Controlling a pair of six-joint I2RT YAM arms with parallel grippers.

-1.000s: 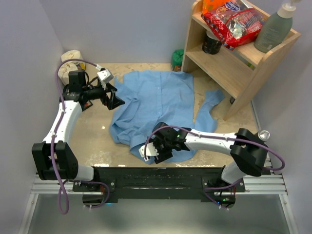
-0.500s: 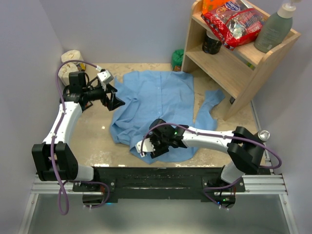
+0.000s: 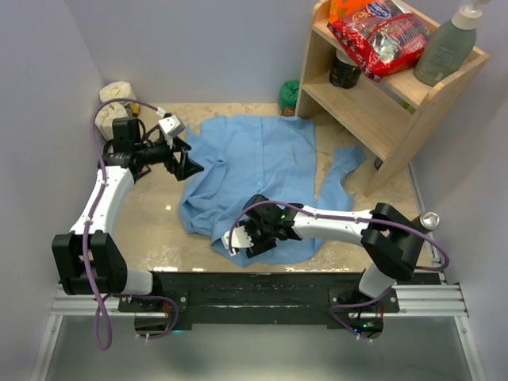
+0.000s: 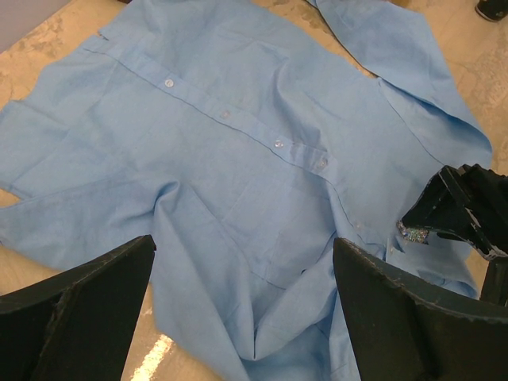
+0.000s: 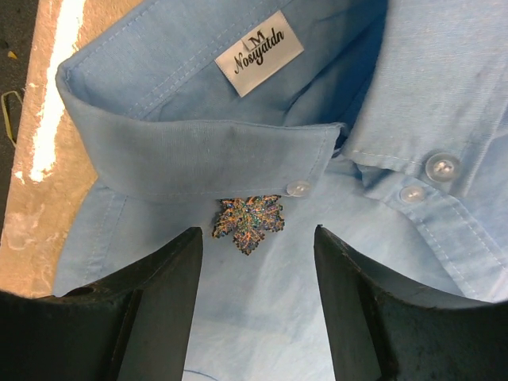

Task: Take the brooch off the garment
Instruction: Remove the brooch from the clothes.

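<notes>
The garment (image 3: 262, 171), a light-blue button-up shirt, lies spread on the table. Its collar with a white label (image 5: 259, 52) points toward the near edge. The brooch (image 5: 248, 223), a glittering multicoloured leaf, is pinned just under the collar beside a small white button (image 5: 299, 189). My right gripper (image 5: 255, 232) hovers over it, open, its dark fingers either side of the brooch and touching nothing. In the top view the right gripper (image 3: 243, 240) is at the shirt's near-left edge. My left gripper (image 3: 187, 163) stands wide open over the shirt's left side, holding nothing. The brooch (image 4: 413, 232) also glints in the left wrist view.
A wooden shelf (image 3: 373, 107) stands at the back right with a red snack bag (image 3: 381, 36), a grey-green bottle (image 3: 446, 49) and a dark jar (image 3: 344, 70). A green object (image 3: 289, 97) sits by its foot. A pale roll (image 3: 119, 91) lies back left.
My right gripper has shifted only slightly at the collar, and its jaws have narrowed a little. The left arm has hardly moved.
</notes>
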